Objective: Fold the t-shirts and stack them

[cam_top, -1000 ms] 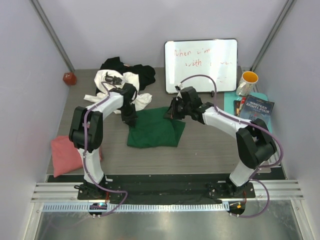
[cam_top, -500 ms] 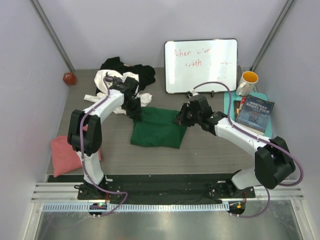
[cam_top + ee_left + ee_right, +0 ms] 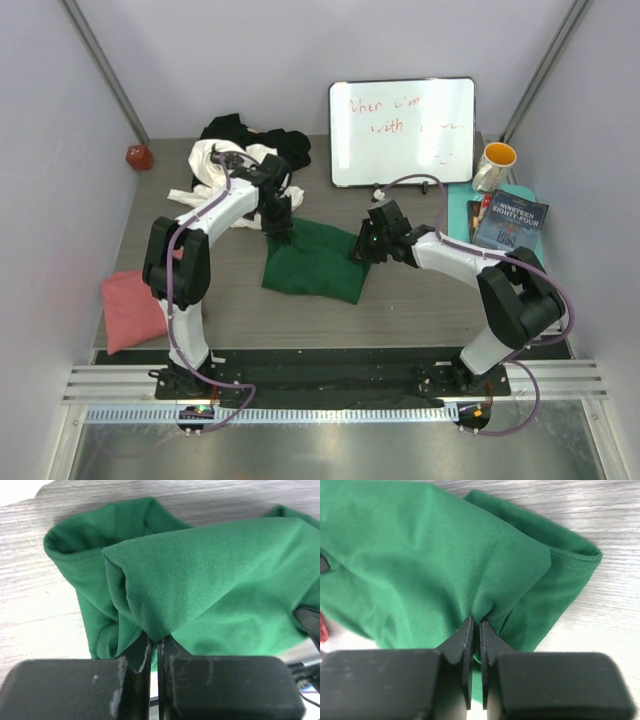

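On the grey table point(image 3: 420, 300), seen from above, the dark green t-shirt point(image 3: 315, 262) is laid centrally; in the left wrist view its fold is pinched by the closed left gripper point(image 3: 154, 646), in the right wrist view by the closed right gripper point(image 3: 475, 625), so both corners should be carried level.

The dark green t-shirt point(image 3: 315, 265) is plain, the salmon pink t-shirt point(image 3: 125, 310) plain, the ball point(image 3: 138, 156) red.

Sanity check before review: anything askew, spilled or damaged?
Nothing spilled or damaged. The white t-shirt and black t-shirt lie tangled in an unfolded heap at back left. The dark green t-shirt sits skewed mid-table, its far side pinched by the left gripper and right gripper.
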Motion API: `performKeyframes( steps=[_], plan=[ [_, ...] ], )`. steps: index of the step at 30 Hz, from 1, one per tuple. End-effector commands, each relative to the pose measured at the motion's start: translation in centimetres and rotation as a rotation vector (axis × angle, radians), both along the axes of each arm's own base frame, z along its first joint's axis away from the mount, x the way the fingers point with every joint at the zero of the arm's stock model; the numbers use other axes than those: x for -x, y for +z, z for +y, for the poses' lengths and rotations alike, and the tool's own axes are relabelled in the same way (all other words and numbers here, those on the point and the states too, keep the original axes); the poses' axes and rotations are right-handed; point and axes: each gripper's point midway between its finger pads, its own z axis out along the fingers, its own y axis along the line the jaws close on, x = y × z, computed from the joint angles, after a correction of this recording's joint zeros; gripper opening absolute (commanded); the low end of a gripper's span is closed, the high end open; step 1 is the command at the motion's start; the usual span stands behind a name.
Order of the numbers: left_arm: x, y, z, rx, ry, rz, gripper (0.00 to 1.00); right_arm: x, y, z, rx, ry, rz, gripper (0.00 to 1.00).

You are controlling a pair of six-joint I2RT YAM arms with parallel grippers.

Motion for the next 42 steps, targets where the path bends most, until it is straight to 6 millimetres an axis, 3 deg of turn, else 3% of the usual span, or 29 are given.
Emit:
performKeyframes(
  steps=[1, 3, 4, 7, 12, 16, 19, 22, 23, 28, 31, 37, 41, 42],
  plan=[
    [-0.6, -1.6, 1.0, -0.070, 0.004, 0.020, 0.02, -2.3, 0.1, 0.3, 0.025, -0.039, -0.062, 0.18],
    [-1.0, -2.1, 2.0, -0.132, 0.029, 0.016, 0.09, -2.3, 0.0, 0.1, 0.037, -0.044, -0.049, 0.27],
    [-0.8, -2.2, 2.4, -0.155, 0.037, 0.021, 0.19, -2.0, 0.0, 0.0, 0.041, -0.043, -0.045, 0.28],
    [-1.1, -2.0, 3.7, -0.220, 0.049, -0.004, 0.29, -2.3, 1.2, -1.5, 0.079, -0.095, -0.101, 0.30],
    [-1.0, -1.4, 4.4, -0.235, 0.056, -0.028, 0.32, -2.8, 4.4, -2.4, 0.094, -0.112, -0.176, 0.31],
    [-1.1, 0.9, 4.9, -0.231, 0.084, -0.084, 0.33, -3.0, 7.0, -2.3, 0.088, -0.101, -0.208, 0.31],
    [-0.8, 2.0, 6.4, -0.273, 0.125, -0.118, 0.40, -2.7, 8.2, -2.5, 0.073, -0.116, -0.221, 0.35],
    [-0.4, 1.5, 7.2, -0.244, 0.160, -0.109, 0.52, -2.2, 7.5, -2.5, 0.060, -0.117, -0.193, 0.53],
    [-0.5, 1.6, 7.7, -0.218, 0.183, -0.111, 0.52, -2.0, 7.2, -2.4, 0.055, -0.113, -0.185, 0.53],
    [-0.1, 0.8, 6.2, 0.001, 0.203, -0.049, 0.56, -1.1, 5.7, -0.9, -0.030, -0.086, -0.131, 0.57],
    [-0.1, 0.4, 5.4, 0.065, 0.192, -0.033, 0.60, -0.5, 4.5, -1.2, -0.046, -0.114, -0.112, 0.71],
    [0.4, -0.1, 2.2, 0.262, 0.119, 0.022, 0.63, 1.1, 3.2, -2.0, -0.097, -0.156, -0.110, 0.68],
    [0.6, -0.5, 2.1, 0.292, 0.125, 0.044, 0.65, 2.9, 0.7, -3.0, -0.111, -0.192, -0.066, 0.69],
    [0.7, -0.9, 2.2, 0.296, 0.133, 0.055, 0.65, 3.2, 1.0, -2.4, -0.157, -0.175, -0.064, 0.69]
  ],
)
